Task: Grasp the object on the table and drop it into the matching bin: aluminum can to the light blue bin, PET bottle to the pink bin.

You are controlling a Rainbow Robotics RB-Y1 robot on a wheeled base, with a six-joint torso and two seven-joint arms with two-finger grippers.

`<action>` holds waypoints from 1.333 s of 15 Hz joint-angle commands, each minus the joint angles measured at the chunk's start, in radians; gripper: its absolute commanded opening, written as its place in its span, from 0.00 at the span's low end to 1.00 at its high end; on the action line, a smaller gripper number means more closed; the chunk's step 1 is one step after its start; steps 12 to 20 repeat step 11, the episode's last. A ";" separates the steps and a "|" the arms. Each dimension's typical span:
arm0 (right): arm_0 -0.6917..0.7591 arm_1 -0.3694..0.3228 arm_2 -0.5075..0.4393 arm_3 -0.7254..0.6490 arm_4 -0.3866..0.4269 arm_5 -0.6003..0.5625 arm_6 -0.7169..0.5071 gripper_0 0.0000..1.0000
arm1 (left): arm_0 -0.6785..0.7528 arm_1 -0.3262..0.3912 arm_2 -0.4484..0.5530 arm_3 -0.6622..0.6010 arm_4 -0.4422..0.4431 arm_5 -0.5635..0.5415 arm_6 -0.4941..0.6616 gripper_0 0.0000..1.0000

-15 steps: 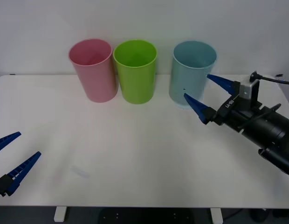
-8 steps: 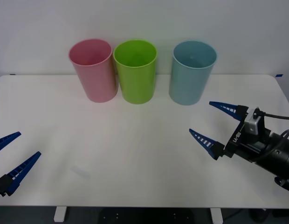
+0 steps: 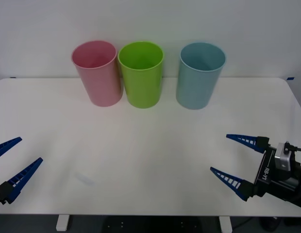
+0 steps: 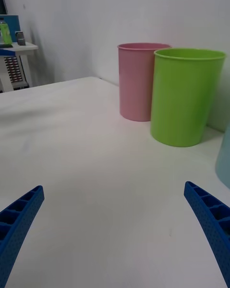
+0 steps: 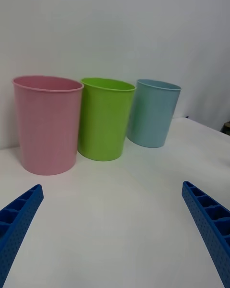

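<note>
— Right end effector [image 3: 236, 159] sits high over the table's [image 3: 141, 155] near right corner, fingers spread wide with nothing between them; left end effector [image 3: 10, 164] waits at the near left edge, equally wide and bare.

— And the bins?

— Three in a row along the far side; pink bin [image 3: 96, 73] on the left, lime bin [image 3: 141, 74] just beside it, blue bin [image 3: 200, 74] a little apart on the right; all upright.

— The can?

— Can't tell where it is; from here I can't see into the bins, and the white top between the arms carries only a faint smudge [image 3: 84, 178].
</note>
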 commanded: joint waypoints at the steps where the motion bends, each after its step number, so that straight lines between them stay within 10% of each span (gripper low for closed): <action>1: 0.036 0.000 -0.005 0.000 0.000 -0.018 -0.002 1.00 | 0.000 0.000 0.000 0.000 0.000 0.000 0.000 1.00; 20: 0.080 0.016 -0.007 0.000 0.010 -0.023 -0.011 1.00 | 0.000 0.000 0.000 0.000 0.000 0.000 0.000 1.00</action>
